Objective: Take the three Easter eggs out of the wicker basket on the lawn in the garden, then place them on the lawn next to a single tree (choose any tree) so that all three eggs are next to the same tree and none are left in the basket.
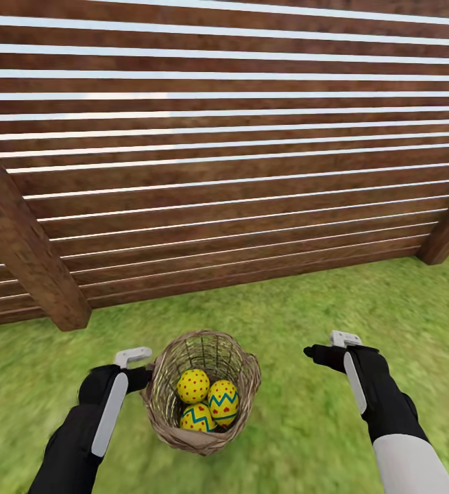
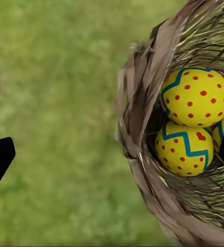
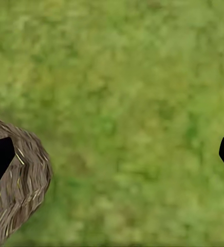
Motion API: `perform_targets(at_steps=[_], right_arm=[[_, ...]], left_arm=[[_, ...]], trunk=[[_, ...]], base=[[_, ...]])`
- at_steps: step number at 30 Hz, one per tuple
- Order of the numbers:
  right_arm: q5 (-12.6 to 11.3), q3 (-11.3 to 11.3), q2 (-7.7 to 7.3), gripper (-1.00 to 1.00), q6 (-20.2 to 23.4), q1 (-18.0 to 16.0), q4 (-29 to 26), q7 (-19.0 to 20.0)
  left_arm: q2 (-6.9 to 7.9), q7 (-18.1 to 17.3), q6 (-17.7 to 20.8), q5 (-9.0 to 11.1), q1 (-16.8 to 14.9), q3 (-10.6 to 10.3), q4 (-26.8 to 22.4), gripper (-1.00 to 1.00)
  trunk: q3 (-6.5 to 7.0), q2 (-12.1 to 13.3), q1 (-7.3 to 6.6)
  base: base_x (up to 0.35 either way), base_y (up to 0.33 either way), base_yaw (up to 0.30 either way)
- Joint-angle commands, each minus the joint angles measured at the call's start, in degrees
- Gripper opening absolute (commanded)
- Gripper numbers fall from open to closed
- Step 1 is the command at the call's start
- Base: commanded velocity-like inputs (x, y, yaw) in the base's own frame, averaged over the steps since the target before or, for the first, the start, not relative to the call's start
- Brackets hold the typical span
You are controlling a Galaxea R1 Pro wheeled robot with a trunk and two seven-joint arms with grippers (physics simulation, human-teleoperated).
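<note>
The fence (image 1: 224, 158) spans the head view from 9 through 12 to 3 o'clock; its top is cut off, and two posts lean in at 9 and 3 o'clock. The lawn (image 1: 361, 309) covers the lower part of the head view. No tree is in view.

The basket (image 1: 202, 391) stands on the lawn at 6 o'clock in the head view. Its rim partly hides the eggs (image 1: 207, 401): one dotted egg sits at the basket's 11 o'clock, one zigzag egg at 4 o'clock, and a third at 6 o'clock is half covered by the near wall. In the left wrist view two eggs (image 2: 191, 121) show fully; the third is cut off at the frame edge.

The left gripper (image 1: 144, 374) hangs at the basket's 9 o'clock, just beside the rim; its fingers are spread wide, empty, one over the basket. The right gripper (image 1: 318, 354) hovers at the basket's 3 o'clock, apart from it, fingers likewise spread, holding nothing.
</note>
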Motion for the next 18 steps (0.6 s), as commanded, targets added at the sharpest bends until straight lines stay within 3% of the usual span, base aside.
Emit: perform_targets(at_steps=[1, 6, 18], right_arm=[[0.1, -0.1, 0.0, 1.0, 0.3, 0.0, -0.1, 0.3], [0.2, -0.1, 0.05, 1.0, 0.2, 0.0, -0.1, 0.3], [0.2, 0.0, 0.07, 1.0, 0.2, 0.0, 0.0, 0.3]], left_arm=[[-0.12, 0.8, 0.2, 0.6, -0.1, -0.6, 0.0, 1.0], [-0.26, 1.2, 0.2, 0.7, -0.1, -3.2, -0.1, 1.0], [-0.22, 1.3, 0.1, 0.7, -0.1, -3.5, -0.1, 1.0]], trunk=[[-0.05, 0.0, -0.01], [-0.05, 0.0, -0.01], [-0.05, 0.0, -0.01]], base=[[0.0, 0.0, 0.0], [0.03, 0.0, 0.0], [0.264, 0.0, 0.0]])
